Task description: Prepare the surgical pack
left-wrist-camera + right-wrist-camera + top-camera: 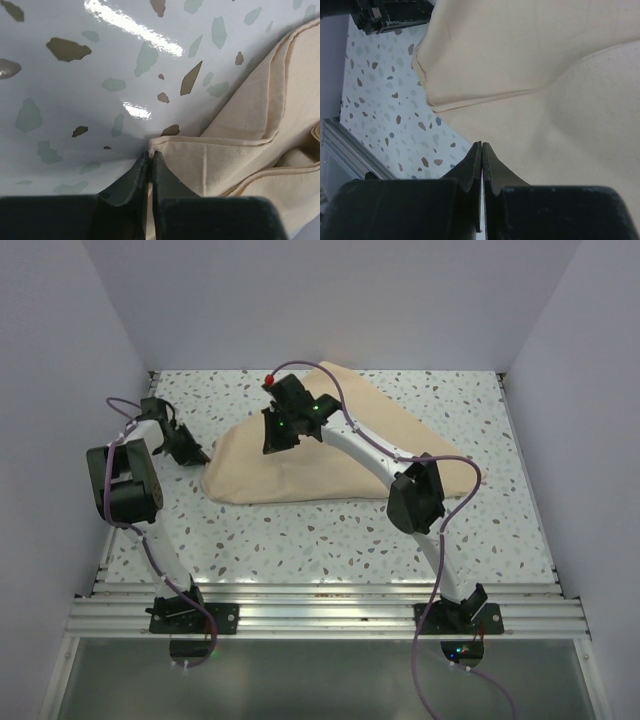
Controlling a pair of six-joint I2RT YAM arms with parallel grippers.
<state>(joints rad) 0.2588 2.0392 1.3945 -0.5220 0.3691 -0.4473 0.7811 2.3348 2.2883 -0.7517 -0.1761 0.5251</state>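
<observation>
The big beige cloth [285,478] lies in the middle of the top view, a little above centre, folded over itself into a rough triangle on the pale speckled table [330,540]; doubled hems and layered edges show in both wrist views, so some folding is plainly done. The left gripper [190,452] sits at the cloth's left corner; in its own view [150,156] the jaws are pressed together right on that corner, with a sliver of beige showing between the fingers lower down, so it seems to have the corner nipped. The right gripper [275,440] hangs over the upper left part of the cloth; in its own view [481,146] the jaws are likewise pressed together, tips at the edge where fabric meets table, and whether any cloth is caught between them cannot be told.

No steel tray, scissors, forceps, gauze or packet shows in any view; they may lie under the folds or not, which the pictures do not settle. As a judgement, the wrapping is under way but unfinished; the bundle is loose and broad, with further flaps to bring over.
</observation>
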